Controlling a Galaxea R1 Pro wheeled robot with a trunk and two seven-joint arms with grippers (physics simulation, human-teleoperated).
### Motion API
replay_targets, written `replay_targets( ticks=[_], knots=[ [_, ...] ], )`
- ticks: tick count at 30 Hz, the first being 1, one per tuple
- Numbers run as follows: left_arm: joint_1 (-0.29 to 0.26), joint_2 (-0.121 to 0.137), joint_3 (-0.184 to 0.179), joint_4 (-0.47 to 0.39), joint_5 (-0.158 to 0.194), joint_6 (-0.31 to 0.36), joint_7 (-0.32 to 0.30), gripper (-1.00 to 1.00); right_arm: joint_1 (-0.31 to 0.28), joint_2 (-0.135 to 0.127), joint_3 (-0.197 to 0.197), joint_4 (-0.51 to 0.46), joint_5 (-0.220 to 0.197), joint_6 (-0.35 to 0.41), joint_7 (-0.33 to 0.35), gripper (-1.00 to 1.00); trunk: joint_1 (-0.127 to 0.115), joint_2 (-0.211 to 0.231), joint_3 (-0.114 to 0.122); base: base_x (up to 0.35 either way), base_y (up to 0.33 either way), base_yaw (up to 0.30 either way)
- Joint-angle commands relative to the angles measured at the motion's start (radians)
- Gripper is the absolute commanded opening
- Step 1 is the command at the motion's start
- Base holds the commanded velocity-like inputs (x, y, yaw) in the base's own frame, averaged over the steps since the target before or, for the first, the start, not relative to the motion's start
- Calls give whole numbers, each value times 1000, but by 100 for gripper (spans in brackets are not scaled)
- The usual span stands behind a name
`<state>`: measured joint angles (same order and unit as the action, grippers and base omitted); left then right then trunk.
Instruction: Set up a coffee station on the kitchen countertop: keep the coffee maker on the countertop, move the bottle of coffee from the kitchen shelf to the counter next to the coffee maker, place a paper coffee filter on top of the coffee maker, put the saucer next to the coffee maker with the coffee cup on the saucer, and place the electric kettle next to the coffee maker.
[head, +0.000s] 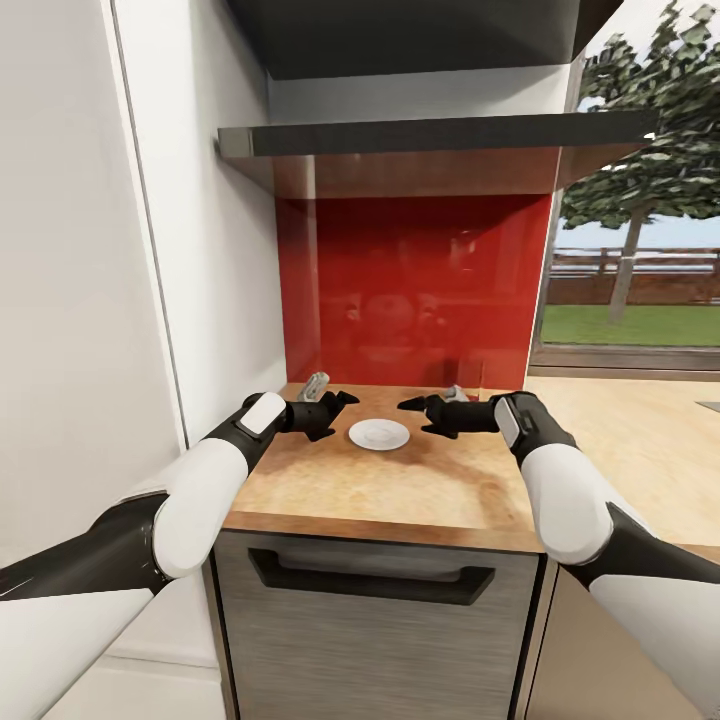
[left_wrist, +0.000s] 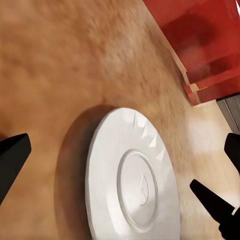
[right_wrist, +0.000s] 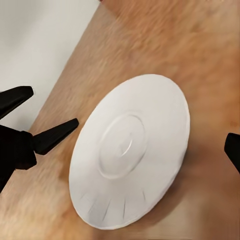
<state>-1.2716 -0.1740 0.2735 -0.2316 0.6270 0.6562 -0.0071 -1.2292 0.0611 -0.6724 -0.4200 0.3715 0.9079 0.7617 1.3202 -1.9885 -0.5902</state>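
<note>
The countertop (head: 400, 490) looks like light, matt wood grain; the saucer (head: 379, 434) is smooth white (ceramic-looking). The backsplash (head: 420, 290) is glossy red, the drawer front (head: 370, 640) brushed grey.

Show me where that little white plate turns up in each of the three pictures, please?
Head view: the saucer lies on the wood countertop, midway between the left gripper and the right gripper.
Left wrist view: saucer in the lower middle.
Right wrist view: saucer at centre.
Shared landmark: the wood-grain countertop under it.
</note>
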Motion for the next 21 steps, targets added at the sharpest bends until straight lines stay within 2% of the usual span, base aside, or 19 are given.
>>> replay_targets(
  ticks=[1, 4, 11, 12, 13, 16, 19, 21],
  knots=[
    [0, -1, 3, 0, -9, 6, 2, 100, -1, 2, -16, -2, 11, 5, 5, 100, 0, -1, -1, 0, 0, 0],
    [0, -1, 3, 0, -9, 6, 2, 100, -1, 5, -36, -2, 11, 6, 1, 100, 0, -1, -1, 0, 0, 0],
    [0, -1, 3, 0, -9, 7, 2, 100, -1, 6, -50, 0, 10, 8, -2, 100, 0, -1, -1, 0, 0, 0],
    [0, -1, 3, 0, -9, 7, 2, 100, -1, 6, -58, 1, 11, 10, -2, 100, 0, -1, -1, 0, 0, 0],
    [0, -1, 3, 0, -9, 7, 2, 100, -1, 6, -88, 1, 11, 12, -2, 100, 0, -1, -1, 0, 0, 0],
    [0, -1, 3, 0, -9, 7, 2, 100, -1, 6, -136, 9, 12, 14, -2, 100, 0, -1, -1, 0, 0, 0],
    [0, -1, 3, 0, -9, 7, 2, 100, -1, 6, -166, 37, 12, 16, -2, 100, 0, -1, -1, 0, 0, 0],
    [0, -1, 4, 0, -9, 6, 2, 100, -1, 6, -172, 44, 12, 16, -2, 100, 0, -1, -1, 0, 0, 0]
  ],
)
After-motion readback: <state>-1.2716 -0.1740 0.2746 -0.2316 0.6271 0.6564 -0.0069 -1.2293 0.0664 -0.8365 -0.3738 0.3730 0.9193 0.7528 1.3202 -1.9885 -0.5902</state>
